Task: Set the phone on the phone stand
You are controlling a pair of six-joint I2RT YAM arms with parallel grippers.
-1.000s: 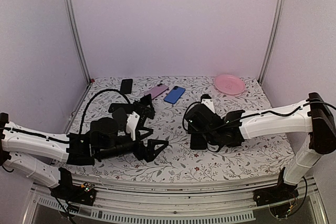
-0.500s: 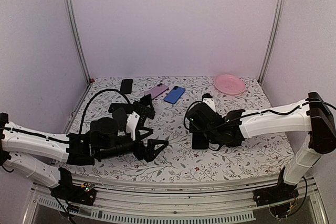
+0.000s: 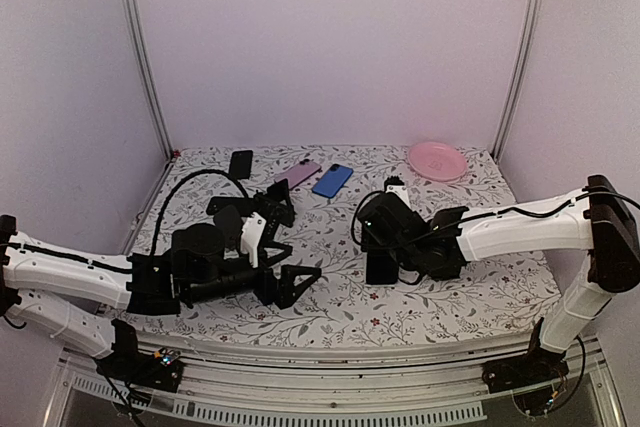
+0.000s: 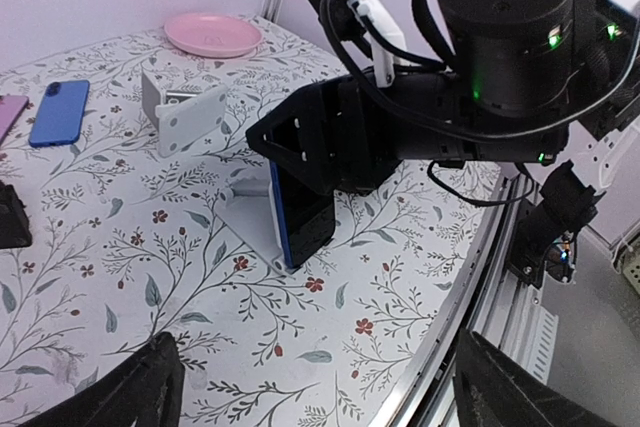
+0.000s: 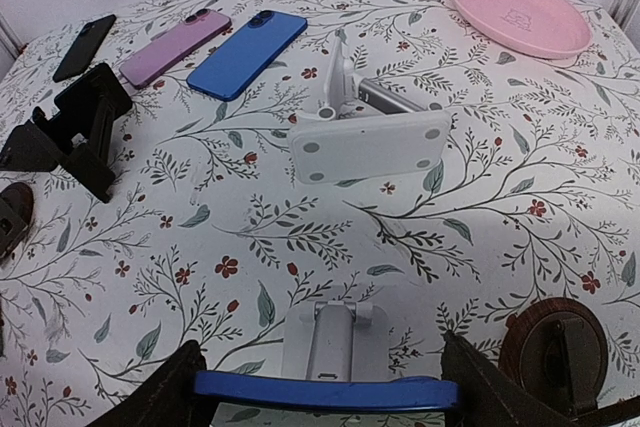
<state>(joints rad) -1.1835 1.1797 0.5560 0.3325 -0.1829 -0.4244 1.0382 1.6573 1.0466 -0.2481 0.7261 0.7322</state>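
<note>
Desk (image 3: 470, 297): white cloth w/ grey-green leaf sprigs & small red flowers. Plate (image 5: 520, 12): plain pink. Flat phones: blue phone (image 5: 247, 54), lilac phone (image 5: 175, 45), black phone (image 5: 85, 47). Held phone (image 5: 325, 390): blue edge. Tipped stand (image 5: 365, 142) white w/ grey dots; near stand (image 5: 335, 342) white; third stand (image 5: 80, 127) black. Right fingers (image 5: 485, 392) black.
</note>
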